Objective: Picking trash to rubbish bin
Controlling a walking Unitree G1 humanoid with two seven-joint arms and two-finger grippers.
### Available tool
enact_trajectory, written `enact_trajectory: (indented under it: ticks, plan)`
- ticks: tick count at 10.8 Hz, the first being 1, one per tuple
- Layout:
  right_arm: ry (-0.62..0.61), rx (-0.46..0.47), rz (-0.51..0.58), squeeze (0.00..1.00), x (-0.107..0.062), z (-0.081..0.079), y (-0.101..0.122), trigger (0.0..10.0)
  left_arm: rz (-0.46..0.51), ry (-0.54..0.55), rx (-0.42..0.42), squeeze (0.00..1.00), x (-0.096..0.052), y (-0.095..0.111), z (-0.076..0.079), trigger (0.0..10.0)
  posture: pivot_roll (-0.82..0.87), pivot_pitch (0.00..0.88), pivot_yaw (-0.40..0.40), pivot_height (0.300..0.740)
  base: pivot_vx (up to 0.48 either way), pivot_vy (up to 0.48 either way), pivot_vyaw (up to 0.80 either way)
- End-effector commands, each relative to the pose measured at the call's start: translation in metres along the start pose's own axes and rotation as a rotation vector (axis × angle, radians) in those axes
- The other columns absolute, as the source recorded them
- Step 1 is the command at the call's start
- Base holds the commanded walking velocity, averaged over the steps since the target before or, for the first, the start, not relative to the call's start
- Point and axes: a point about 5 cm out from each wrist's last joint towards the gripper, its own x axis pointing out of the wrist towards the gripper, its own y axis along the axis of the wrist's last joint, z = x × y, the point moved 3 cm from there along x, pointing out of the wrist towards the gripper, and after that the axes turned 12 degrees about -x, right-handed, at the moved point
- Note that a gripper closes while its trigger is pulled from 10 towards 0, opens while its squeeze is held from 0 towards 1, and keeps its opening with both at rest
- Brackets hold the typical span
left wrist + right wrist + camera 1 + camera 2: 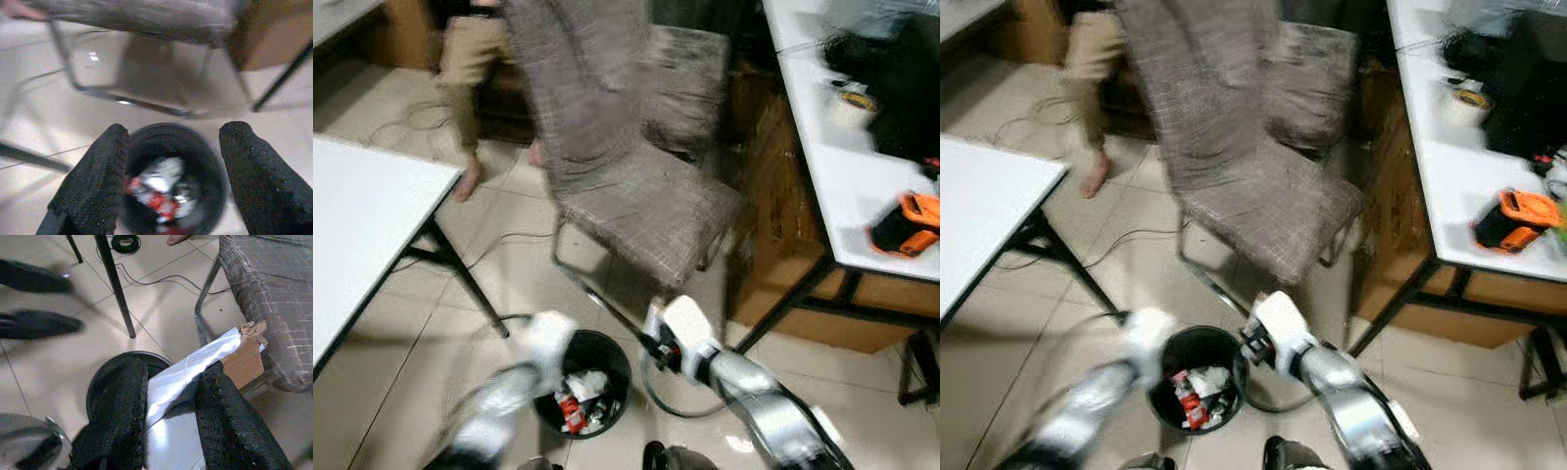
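On the far left stands a white surface on black legs, with cables trailing over the tiled floor behind it. A person's bare foot and tan trouser leg show beyond it, near a grey checked chair on a chrome frame.

The left tool hangs above the black bin, which stands on the floor just in front of the chair. Its two black fingers are spread wide apart with nothing between them. Looking down between them, the bin holds white and red scraps. In the head views the left arm is blurred.

The right tool sits just right of the bin's rim, near the chair's front leg. Its fingers are clamped on a piece of trash: a flat sheet of silver-white foil with torn brown cardboard at its far end. The sheet slants from between the fingers, over the bin's edge, toward the chair seat. In the head views the tool's white end hides most of the trash.

To the right, a long white surface carries a roll of tape, dark cloth and an orange-and-black device. Brown boxes stand beneath it.
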Motion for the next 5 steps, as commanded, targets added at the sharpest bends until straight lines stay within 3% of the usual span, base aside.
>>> enact_trajectory:
  ticks: [1, 4, 5]
  plan:
    - [0.028, 0.026, -0.001, 0.0, 0.005, -0.005, -0.004, 10.0, 0.029, 0.024, 0.011, 0.0, -0.015, 0.005, -0.009, 10.0, 0.05, 0.139, -0.068, 0.74, 0.0, 0.0, 0.0]
    - [0.125, 0.103, 0.082, 0.0, 0.038, -0.026, 0.018, 10.0, 0.123, -0.048, 0.056, 0.0, -0.092, 0.034, -0.018, 10.0, 0.13, 0.149, -0.094, 0.74, 0.0, 0.0, 0.0]
    - [0.156, 0.11, 0.105, 0.0, 0.045, -0.031, 0.026, 10.0, 0.127, -0.054, 0.074, 0.0, -0.102, 0.041, -0.019, 10.0, 0.15, 0.15, -0.098, 0.74, 0.0, 0.0, 0.0]
